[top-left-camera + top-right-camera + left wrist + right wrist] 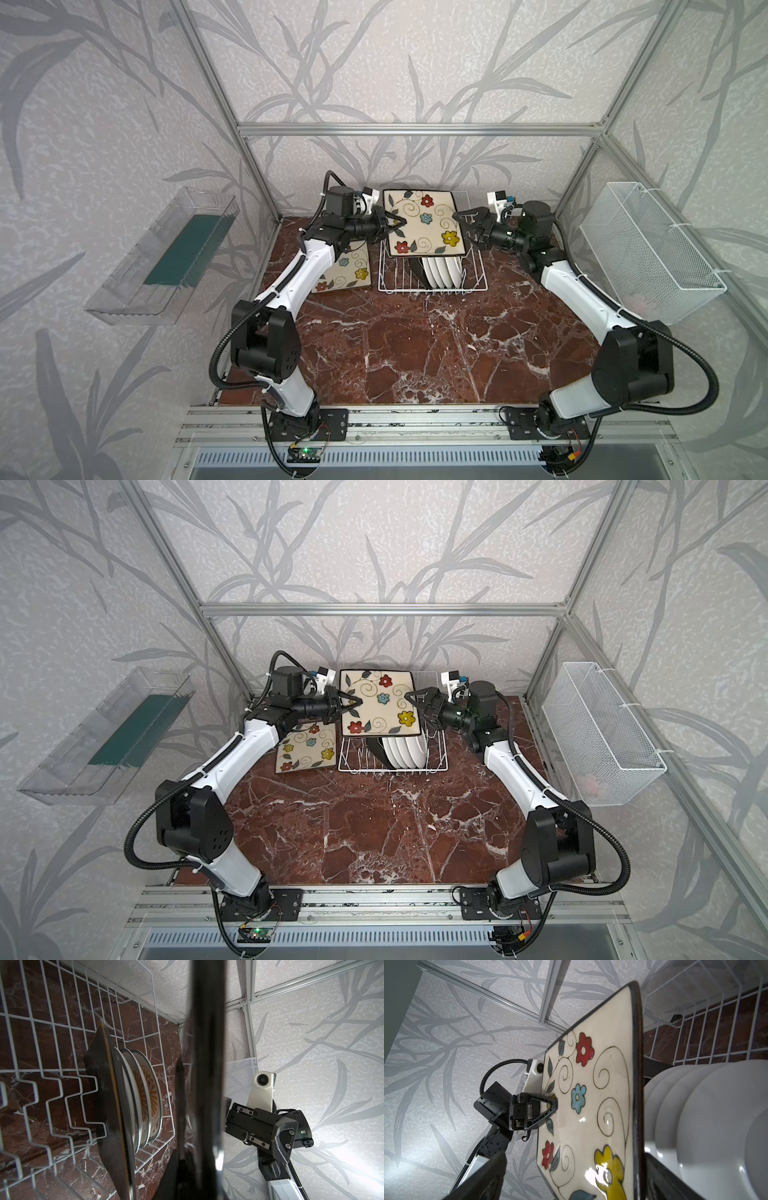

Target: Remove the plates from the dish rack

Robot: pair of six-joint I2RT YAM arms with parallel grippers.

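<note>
Left fingers [394, 219] clamped the floral square plate [424, 222] by its left edge, mid-frame above the dish rack [432, 289]. Right fingers [457, 216] stood wide at its right edge; white round plates [442, 270] sat racked below.

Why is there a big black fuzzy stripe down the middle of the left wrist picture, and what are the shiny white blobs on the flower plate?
Left wrist view: the stripe is the flower plate, seen edge-on and so close to the lens that it blurs, while the rack behind it is sharp. Right wrist view: the blobs are light glaring off the plate's glossy glaze, brightest near the yellow flower.
</note>
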